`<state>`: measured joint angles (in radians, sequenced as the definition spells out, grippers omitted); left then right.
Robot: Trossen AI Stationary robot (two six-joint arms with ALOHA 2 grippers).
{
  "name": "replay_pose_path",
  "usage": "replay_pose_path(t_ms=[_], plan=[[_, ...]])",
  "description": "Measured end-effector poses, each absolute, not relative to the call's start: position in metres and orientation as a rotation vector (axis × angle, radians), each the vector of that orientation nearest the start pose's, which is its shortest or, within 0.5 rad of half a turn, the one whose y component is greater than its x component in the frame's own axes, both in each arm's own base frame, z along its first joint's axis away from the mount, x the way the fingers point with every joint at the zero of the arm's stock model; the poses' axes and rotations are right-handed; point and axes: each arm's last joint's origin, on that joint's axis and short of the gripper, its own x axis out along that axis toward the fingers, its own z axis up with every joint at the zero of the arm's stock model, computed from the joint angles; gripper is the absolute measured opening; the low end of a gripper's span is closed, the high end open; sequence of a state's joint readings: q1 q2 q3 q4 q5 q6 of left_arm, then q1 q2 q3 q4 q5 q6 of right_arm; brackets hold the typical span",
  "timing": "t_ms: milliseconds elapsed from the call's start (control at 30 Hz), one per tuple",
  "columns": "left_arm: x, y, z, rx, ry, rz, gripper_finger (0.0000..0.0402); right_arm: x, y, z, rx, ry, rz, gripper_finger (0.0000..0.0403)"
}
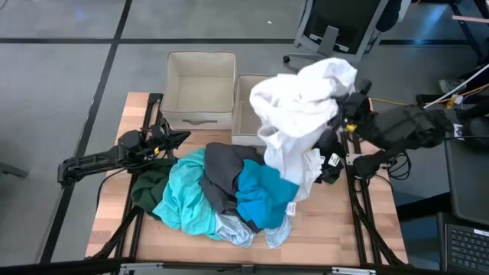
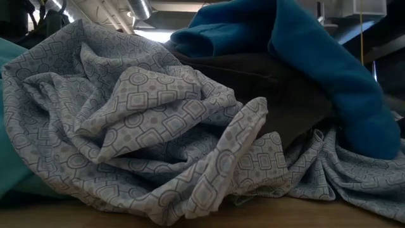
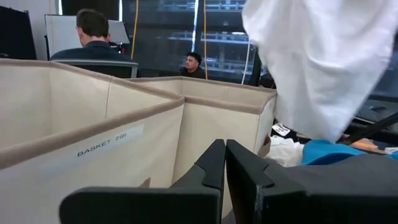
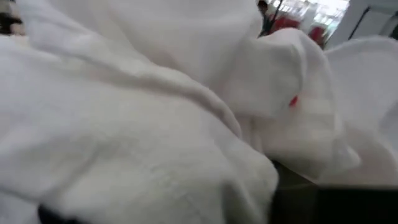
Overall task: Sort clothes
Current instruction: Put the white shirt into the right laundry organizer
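Observation:
A white garment (image 1: 306,95) is raised over the right beige box (image 1: 243,114), and its lower part hangs in the air above the pile. My right gripper (image 1: 348,103) is at its right side and shut on it. White cloth (image 4: 155,124) fills the right wrist view and hides the fingers. The pile on the table holds turquoise (image 1: 183,197), dark grey (image 1: 221,172), bright blue (image 1: 263,195), dark green (image 1: 149,183), patterned pale blue-grey (image 2: 139,126) and black (image 1: 328,164) garments. My left gripper (image 3: 224,165) is shut and empty, low at the pile's left (image 1: 179,137), in front of the left box (image 1: 200,88). My right gripper holds the white garment at its upper right part (image 1: 336,95), coming level from the table's right side. The cloth bunches over the fingers and hides the place of contact. The garment's top is lifted, and its lower end (image 1: 294,172) hangs free above the bright blue garment.
Two beige square fabric boxes stand side by side at the table's far edge, and the left one reads "BASKET" (image 3: 102,144). Bare wood (image 1: 344,221) shows near the front right. Two people (image 3: 93,34) sit in the room beyond the boxes.

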<state>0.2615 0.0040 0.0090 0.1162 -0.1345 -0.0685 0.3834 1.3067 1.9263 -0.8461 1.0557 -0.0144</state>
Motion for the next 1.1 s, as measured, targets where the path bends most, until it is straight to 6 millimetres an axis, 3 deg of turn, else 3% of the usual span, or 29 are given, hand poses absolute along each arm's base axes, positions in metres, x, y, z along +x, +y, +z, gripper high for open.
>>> replay_pose_path(t_ms=[367, 633, 833, 1100], plan=[[0.092, 0.029, 0.177, -0.062, -0.135, 0.391, 0.0006, 0.203, -0.008, 0.559, -0.284, 0.041, -0.810, 0.0042], [0.092, 0.029, 0.177, -0.042, -0.132, 0.392, 0.0006, 0.210, -0.051, 0.567, -0.335, -0.050, -0.847, 0.0042], [0.092, 0.029, 0.177, -0.036, -0.131, 0.392, 0.0006, 0.234, -0.076, 0.553, -0.349, 0.010, -0.832, 0.0042], [0.092, 0.029, 0.177, -0.034, -0.130, 0.393, 0.0006, 0.276, -0.088, 0.511, -0.348, 0.281, -0.754, 0.0042]])
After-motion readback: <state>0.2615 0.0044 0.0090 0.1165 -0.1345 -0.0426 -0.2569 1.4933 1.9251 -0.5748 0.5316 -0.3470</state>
